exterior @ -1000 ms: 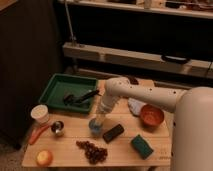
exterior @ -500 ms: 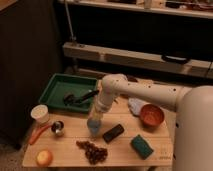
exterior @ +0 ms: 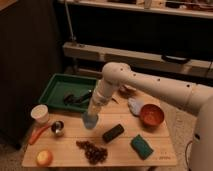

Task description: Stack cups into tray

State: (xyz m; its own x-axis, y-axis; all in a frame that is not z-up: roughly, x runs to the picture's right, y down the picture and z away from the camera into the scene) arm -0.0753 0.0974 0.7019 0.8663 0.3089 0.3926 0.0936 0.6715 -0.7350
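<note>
- Camera view showed you the light blue cup (exterior: 89,123) at centre-left of the frame, over the wooden table (exterior: 160,152), just below the lower right corner of the green tray (exterior: 54,83).
- The gripper (exterior: 91,117) sat right on top of that cup. It had hold of the cup, but you could not tell how wide it stood.
- With a poor hold, the cup would likely have slipped or tipped on the lift and rolled toward the steel cup (exterior: 58,128) just to its left.
- The tray's raised rim lay between the cup and the tray floor, so a low carry could have clipped it.
- Dark objects (exterior: 73,98) lay in the tray's right part. A cup set down on them would probably have sat tilted, a poor base for stacking.
- The white cup (exterior: 39,113) stood near the table's left edge, where a wide arm sweep might have pushed it off.
- The dark block (exterior: 113,133) lay just to the lower right of the blue cup, and a dropped cup could have struck it.
- You had no brand, label or writing to read anywhere.
</note>
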